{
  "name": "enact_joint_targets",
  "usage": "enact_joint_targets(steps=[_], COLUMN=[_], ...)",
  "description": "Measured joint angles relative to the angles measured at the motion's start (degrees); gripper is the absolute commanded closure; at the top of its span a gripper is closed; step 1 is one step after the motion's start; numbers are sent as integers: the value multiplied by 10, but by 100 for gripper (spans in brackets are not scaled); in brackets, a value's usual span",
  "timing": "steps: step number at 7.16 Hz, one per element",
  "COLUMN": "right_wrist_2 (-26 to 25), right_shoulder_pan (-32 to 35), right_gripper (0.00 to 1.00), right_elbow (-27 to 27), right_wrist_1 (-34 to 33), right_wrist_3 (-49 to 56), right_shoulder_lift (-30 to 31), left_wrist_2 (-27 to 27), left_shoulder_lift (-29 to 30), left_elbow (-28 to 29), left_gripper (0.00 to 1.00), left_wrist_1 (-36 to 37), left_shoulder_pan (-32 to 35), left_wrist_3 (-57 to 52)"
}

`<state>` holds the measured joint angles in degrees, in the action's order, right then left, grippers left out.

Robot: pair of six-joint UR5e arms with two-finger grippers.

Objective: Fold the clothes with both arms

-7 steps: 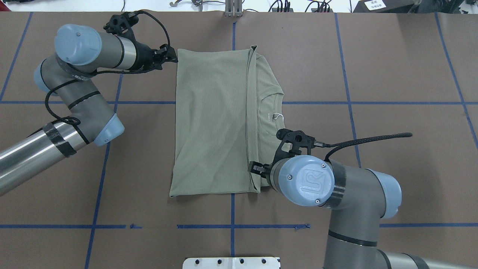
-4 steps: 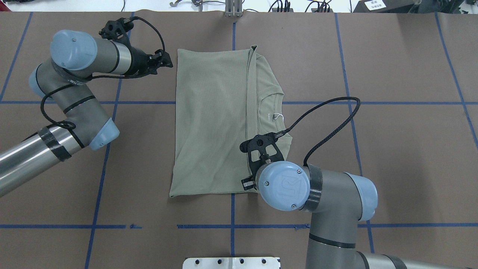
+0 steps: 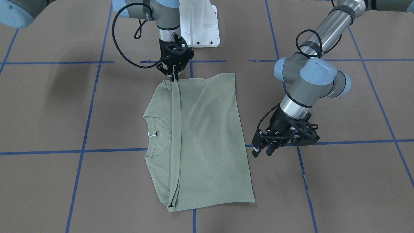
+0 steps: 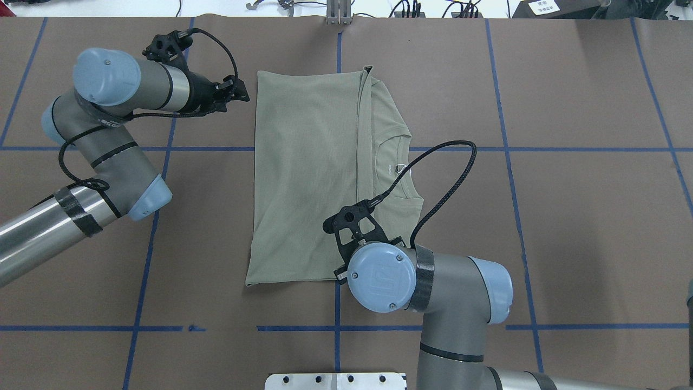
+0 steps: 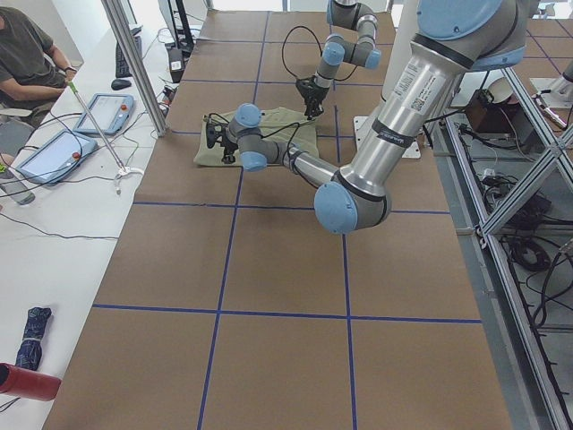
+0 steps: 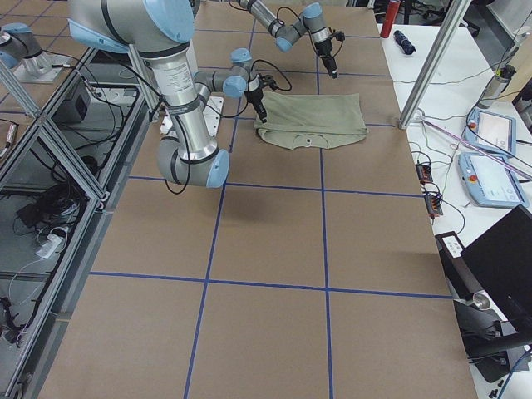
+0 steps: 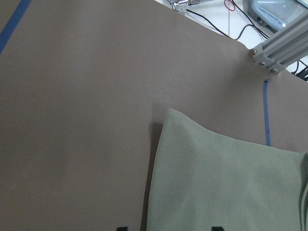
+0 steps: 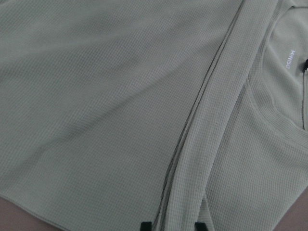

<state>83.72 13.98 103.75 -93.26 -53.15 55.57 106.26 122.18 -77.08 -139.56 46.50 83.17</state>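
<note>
Well, at the left, the left tool (image 4: 242,92) hangs just off the far left corner of the shirt (image 4: 308,179). Its jaws are spread wide and empty (its wrist view shows both tips apart, with only bare bench (image 4: 568,216) and the cloth's corner ahead). It has come down a little and now holds still.

The shirt lies flat mid-bench, already folded over itself, with a doubled band running front to back and the collar (image 3: 157,121) toward the robot's right. It has not shifted. It is a soft, light knit that I judge will sag and slide layer over layer, so it wants pinching through every layer at the end corners of the fold, one tool at each.

To the right, the right tool (image 3: 174,77) points down at the near end of that band, jaws narrowly parted astride it, gripping nothing I can see. Its wrist has swung leftward along the near hem, and its cable (image 4: 475,160) now loops over the collar.
</note>
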Motion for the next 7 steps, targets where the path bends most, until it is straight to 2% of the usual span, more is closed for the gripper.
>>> enact_joint_targets(steps=[2, 3, 4, 7], right_wrist_2=[-1, -1, -1, -1], right_shoulder_pan=[-4, -7, -9, -9], right_gripper=[60, 85, 100, 100], right_elbow=[-14, -21, -24, -23], right_wrist_1=[0, 0, 1, 2], right_wrist_3=[0, 0, 0, -1], right_shoulder_lift=[-3, -3, -4, -5], left_wrist_2=[0, 0, 0, 0], left_shoulder_lift=[0, 0, -1, 0], left_elbow=[0, 0, 0, -1], left_gripper=[34, 34, 34, 34], left_wrist_1=[0, 0, 0, 0], left_shoulder_pan=[-1, -1, -1, -1], left_wrist_3=[17, 21, 22, 23])
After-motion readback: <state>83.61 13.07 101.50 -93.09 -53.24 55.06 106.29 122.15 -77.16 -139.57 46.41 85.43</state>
